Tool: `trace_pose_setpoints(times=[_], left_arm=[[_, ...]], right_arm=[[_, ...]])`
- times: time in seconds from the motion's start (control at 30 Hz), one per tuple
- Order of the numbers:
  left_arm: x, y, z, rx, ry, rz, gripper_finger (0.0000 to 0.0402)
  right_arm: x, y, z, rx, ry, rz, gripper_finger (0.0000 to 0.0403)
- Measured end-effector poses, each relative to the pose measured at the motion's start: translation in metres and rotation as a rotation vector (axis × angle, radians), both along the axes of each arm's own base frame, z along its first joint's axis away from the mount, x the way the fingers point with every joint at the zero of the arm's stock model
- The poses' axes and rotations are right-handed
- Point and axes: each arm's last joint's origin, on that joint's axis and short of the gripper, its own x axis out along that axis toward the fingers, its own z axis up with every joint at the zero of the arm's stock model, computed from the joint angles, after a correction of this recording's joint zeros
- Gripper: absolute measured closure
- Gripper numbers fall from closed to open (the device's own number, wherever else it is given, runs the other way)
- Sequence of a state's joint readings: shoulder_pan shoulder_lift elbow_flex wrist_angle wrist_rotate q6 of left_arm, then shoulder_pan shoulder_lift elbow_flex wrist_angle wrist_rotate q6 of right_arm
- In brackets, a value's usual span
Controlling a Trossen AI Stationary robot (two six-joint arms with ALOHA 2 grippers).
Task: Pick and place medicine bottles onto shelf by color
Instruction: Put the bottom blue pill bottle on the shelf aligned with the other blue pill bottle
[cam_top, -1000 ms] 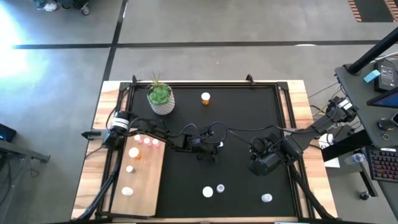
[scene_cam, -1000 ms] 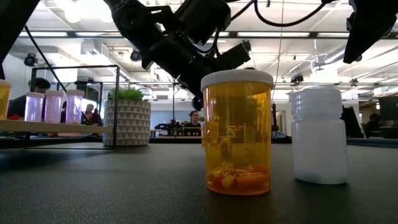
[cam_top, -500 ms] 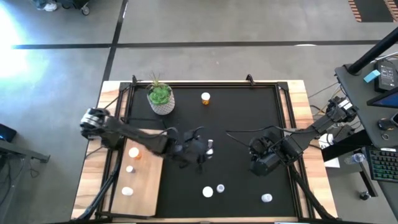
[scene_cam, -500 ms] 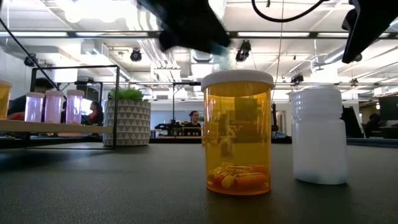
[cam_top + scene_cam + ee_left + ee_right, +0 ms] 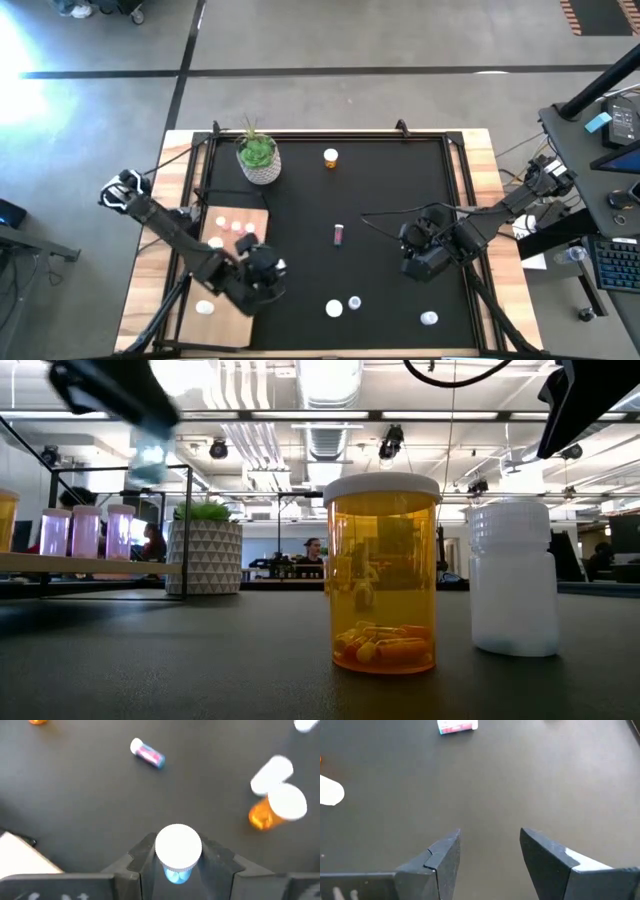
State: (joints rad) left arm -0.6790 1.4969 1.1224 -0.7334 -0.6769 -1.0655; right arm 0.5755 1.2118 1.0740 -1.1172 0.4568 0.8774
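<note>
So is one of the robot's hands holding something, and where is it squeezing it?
Yes. The left gripper holds a clear bluish medicine bottle, its jaws squeezing the body's sides just under the white cap. The right gripper holds nothing.

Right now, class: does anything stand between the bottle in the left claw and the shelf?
Nothing visible does. The left claw holds a bluish bottle beside the shelf, near its edge, with no obstacle between them.

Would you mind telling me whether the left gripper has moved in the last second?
Yes. The left gripper, carrying a bottle, moved from mid-mat to the shelf edge.
</note>
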Motion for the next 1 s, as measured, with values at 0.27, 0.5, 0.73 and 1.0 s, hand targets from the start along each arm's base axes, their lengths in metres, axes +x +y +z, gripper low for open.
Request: trace_pose_setpoints(times=[0.27,0.5,0.73,1.0], left_arm=[[-0.048,-0.003,-0.012,0.042,0.022,-0.120,0.0295],[-0.099,0.006,-0.025,0.014,-0.014,-0.211,0.0295],[-0.134,0.004,-0.029,0.024,-0.031,-0.403,0.0295],[-0.152,0.003,-0.043,0.099,-0.044,-0.478,0.0295]], right_arm=[[0.000,0.000,0.000,-0.009,0.007,0.023,0.0209],[0.000,0.000,0.000,-0.005,0.004,0.021,0.0209],[0.001,0.000,0.000,-0.002,0.001,0.020,0.0209],[0.001,0.000,0.000,-0.002,0.001,0.020,0.0209]])
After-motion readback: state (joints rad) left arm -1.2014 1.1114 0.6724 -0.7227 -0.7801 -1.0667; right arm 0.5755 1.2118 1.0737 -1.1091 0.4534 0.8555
